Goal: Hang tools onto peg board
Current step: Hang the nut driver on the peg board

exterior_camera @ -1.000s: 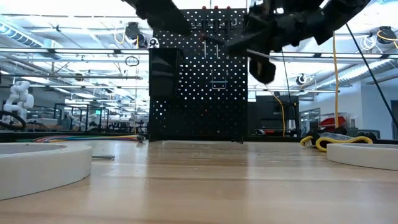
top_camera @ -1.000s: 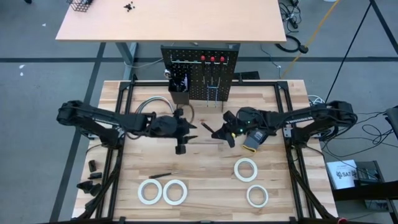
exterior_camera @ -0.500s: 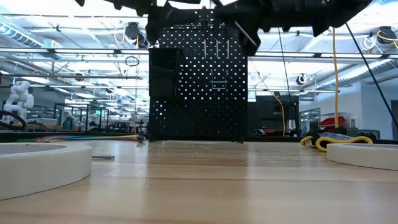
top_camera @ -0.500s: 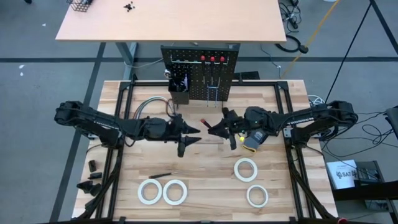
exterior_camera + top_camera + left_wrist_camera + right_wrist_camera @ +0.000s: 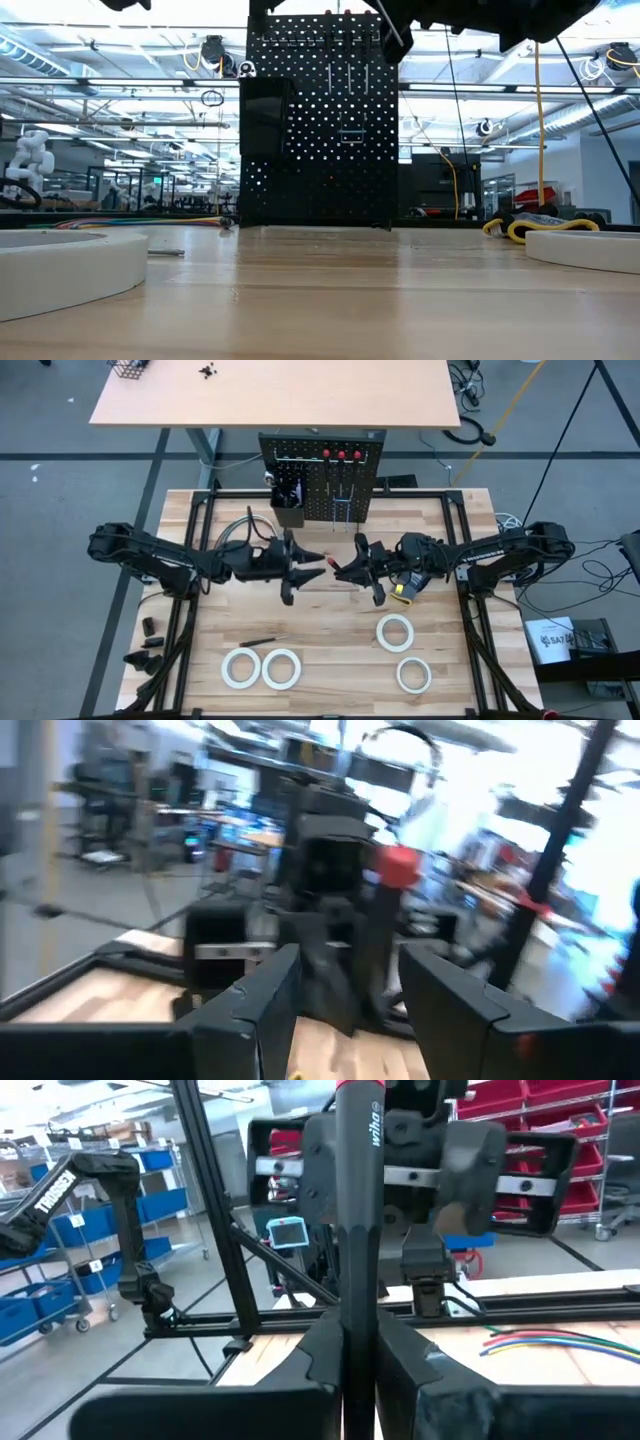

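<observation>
Right end effector is clamped tight on a red-and-black screwdriver, handle pointing mostly upward. Left end effector faces it, fingers partly open around the screwdriver's red tip, not gripping.

Both arms were matte black, built from slim tubular links with bulkier rounded joint housings near the bases. Left gripper and right gripper matched: dark blocky bodies, two flat angular black fingers each. The right gripper's fingers looked like wedge-shaped plates with bevelled edges. In the right wrist view, the left arm's gripper body showed a silver horizontal rail across its front with small screw heads. A link seen in that same view carried white "TROSSEN" lettering. Thin dark cables ran along the right arm's links.
</observation>
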Tool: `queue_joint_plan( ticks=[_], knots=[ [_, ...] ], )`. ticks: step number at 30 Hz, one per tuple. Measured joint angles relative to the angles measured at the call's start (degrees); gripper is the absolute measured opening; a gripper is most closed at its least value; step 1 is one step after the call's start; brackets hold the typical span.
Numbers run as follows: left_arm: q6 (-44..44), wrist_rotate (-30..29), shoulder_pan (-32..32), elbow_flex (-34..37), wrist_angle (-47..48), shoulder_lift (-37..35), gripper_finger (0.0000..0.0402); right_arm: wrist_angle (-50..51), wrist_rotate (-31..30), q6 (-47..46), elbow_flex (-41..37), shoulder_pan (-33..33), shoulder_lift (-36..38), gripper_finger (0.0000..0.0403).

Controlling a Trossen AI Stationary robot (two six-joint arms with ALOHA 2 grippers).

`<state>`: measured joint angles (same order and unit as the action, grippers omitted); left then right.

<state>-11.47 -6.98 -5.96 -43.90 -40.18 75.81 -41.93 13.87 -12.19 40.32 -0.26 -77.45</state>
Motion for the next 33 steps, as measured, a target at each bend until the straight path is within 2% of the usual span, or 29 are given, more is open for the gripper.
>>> queue_joint_plan(
  ticks=[3,15,19,33],
  knots=[
    [4.07,3.8,-0.22,-0.02,-0.01,0.28,0.0173,-0.03,-0.02,-0.02,0.0,0.0,0.0,0.0022],
    [6.01,1.96,0.29,-0.96,-3.07,1.27,0.0173,-1.78,-0.42,-0.42,0.0,0.0,-0.27,0.0022],
    [6.02,5.29,0.79,-3.35,-3.01,3.45,0.0173,-3.97,-0.52,-0.42,0.01,0.0,-1.22,0.0022],
    [7.39,2.55,1.57,-4.07,-4.44,3.74,0.0173,-4.2,-3.78,-0.22,0.0,0.0,-2.01,0.0023]
  ],
)
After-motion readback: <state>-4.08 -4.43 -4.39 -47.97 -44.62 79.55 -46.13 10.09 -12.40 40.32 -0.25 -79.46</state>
